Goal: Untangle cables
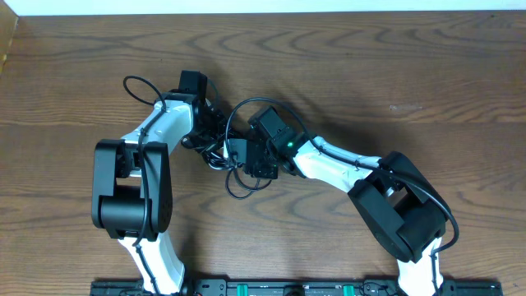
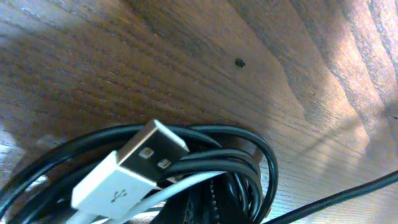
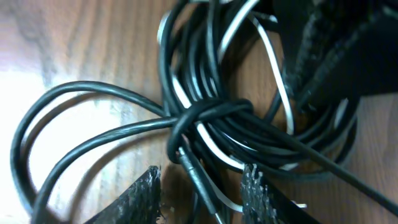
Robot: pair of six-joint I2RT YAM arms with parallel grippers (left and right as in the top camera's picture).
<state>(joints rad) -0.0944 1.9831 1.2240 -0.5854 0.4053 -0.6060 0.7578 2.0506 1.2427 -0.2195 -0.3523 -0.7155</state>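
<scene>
Several cables are lying in one tangled bundle on the wooden table, slightly left of its centre. Both arms are reaching into the bundle from opposite sides.

1. Left gripper: it is sitting at the upper left edge of the bundle with its jaws fully clenched. The views are not showing whether a cord is caught between them. In the left wrist view, a white plug with a metal end is lying across black coils and pointing up and to the right.

2. Right gripper: its jaws are standing apart in a released state. The two textured fingers are straddling a black cord that is running between them. No grip is showing there.

3. Bundle condition: in the right wrist view, one black strand is wrapping crosswise around the other strands and cinching them together. A white cord is threading through the black ones. Two black loops are spreading out to the left of the cinch point and resting on the wood.

4. Overhead view: one loose black loop is lying on the table just below the right gripper.
</scene>
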